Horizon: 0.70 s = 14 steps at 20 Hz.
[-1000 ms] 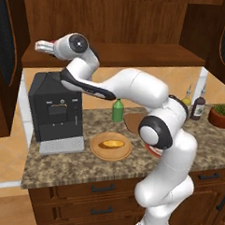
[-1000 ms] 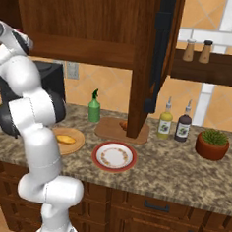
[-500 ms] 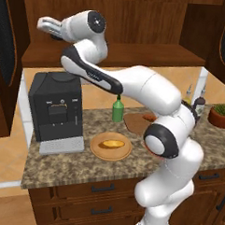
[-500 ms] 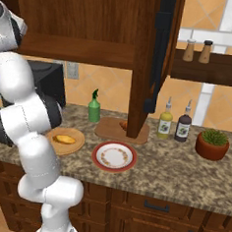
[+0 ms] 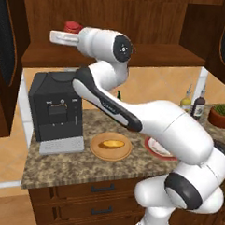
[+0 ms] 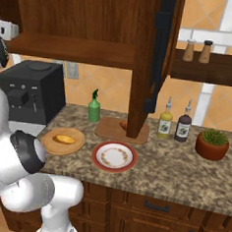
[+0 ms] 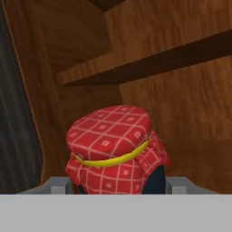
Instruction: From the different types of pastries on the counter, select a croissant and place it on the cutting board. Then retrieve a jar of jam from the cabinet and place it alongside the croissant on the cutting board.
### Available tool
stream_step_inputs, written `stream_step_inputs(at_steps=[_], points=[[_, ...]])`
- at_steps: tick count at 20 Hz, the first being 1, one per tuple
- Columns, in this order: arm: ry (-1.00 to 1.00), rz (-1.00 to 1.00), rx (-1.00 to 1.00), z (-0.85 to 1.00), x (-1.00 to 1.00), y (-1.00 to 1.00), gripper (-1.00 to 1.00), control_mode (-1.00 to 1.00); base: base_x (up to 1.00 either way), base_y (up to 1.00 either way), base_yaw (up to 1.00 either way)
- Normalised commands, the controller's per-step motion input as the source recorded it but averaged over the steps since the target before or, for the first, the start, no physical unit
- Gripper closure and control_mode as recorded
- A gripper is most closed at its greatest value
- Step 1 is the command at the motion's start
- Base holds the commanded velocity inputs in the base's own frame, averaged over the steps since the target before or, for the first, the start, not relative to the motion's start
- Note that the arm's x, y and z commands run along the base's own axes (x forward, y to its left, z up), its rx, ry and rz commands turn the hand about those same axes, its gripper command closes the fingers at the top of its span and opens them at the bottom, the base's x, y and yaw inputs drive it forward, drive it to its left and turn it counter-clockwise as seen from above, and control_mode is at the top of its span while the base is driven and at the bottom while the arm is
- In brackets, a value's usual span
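From the left base view, the arm reaches up and back into the cabinet (image 5: 137, 27), its end effector (image 5: 56, 36) at about 10 o'clock of the frame, level over the shelf. The jar of jam (image 5: 72, 26) shows as a red cap just behind the hand, held up off the shelf near the cabinet's left wall. The hand lies flat, probably so the fingers could come in from the side at the jar's body rather than from above, where the shelf ceiling leaves little room. Below, on the tabletop (image 5: 79, 166), the golden bun (image 5: 113, 144) rests on the round wooden plate (image 5: 96, 148), beside the coffee machine (image 5: 56, 109).

In the right base view the croissant (image 6: 123, 124) lies on the cutting board (image 6: 109, 131) at the centre, partly hidden by the open cabinet door (image 6: 149, 66), so the first half of the task looks done. The green squeeze bottle (image 6: 94, 106) stands at the board's 10 o'clock, and the red-rimmed plate (image 6: 100, 163) lies at its 6 o'clock.

In the hand view the jar sits close, at 6 o'clock, between the two finger tips (image 7: 59, 185), which flank its lower body. They hold it; the jaws stand at a middling width, about the jar's own. The jar's long axis runs cap to base and it is held upright off the shelf; the red checked cloth cap with its yellow band points toward 12 o'clock, slightly tipped in this rolled view.
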Motion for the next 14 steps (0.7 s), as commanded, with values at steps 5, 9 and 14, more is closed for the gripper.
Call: stream_step_inputs(at_steps=[5,9,14], points=[[-0.13,0.00,0.12,0.21,-1.00,-0.59,1.00,-1.00,0.00,0.00,0.00],[0.07,0.00,0.15,0.12,-1.00,-0.56,1.00,-1.00,0.00,0.00,0.00],[0.26,-0.05,0.04,0.03,-0.91,-0.40,1.00,-1.00,0.00,0.00,0.00]])
